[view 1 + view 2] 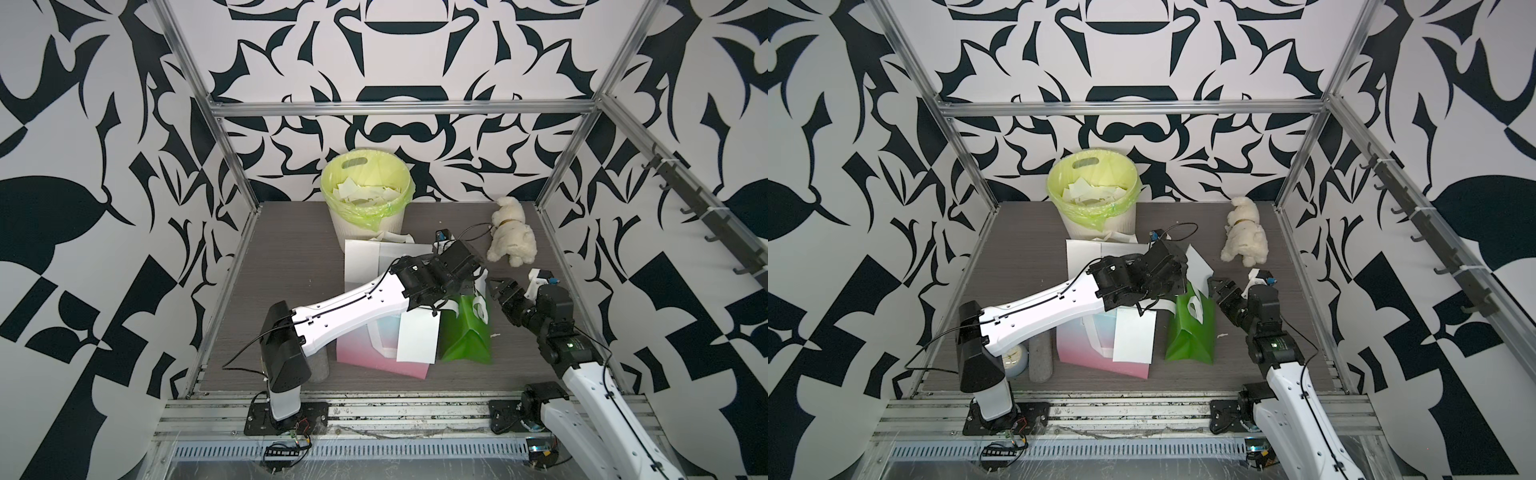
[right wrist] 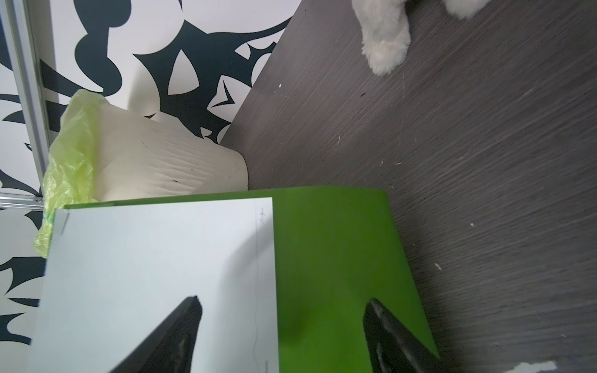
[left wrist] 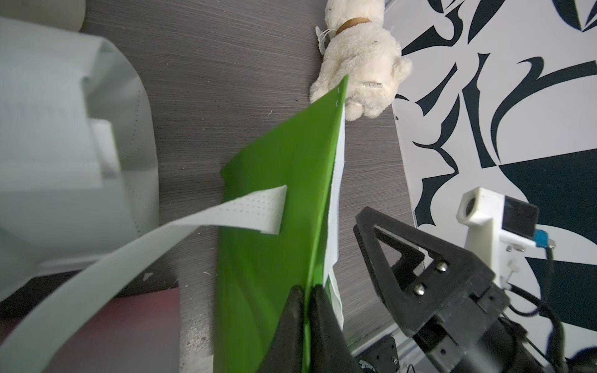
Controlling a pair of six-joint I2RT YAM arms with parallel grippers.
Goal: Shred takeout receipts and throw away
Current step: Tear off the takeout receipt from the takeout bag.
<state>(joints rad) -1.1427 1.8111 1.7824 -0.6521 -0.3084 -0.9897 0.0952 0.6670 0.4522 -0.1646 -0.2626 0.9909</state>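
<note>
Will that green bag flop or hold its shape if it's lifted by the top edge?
Probably holds shape: the green bag stands upright, faces flat and creases sharp. Likely light: its wall looks thin where the left end effector pinches it. Pushed high up, it may tip, being tall and narrow.

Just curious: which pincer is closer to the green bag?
Left. The left pincer is clamped on the green bag's edge; the right pincer hangs open beside it, apart.

Dark wood-grain tabletop (image 1: 282, 266). Set upon it are a lined waste bin (image 1: 386, 228) at the rear, a plush dog (image 1: 511, 237), a white tote bag (image 1: 365, 257), a green gift bag (image 1: 467, 336), a pink-to-blue gift bag (image 1: 357, 357), a grey cylinder (image 1: 320, 368) and a torn white scrap (image 1: 494, 334).
</note>
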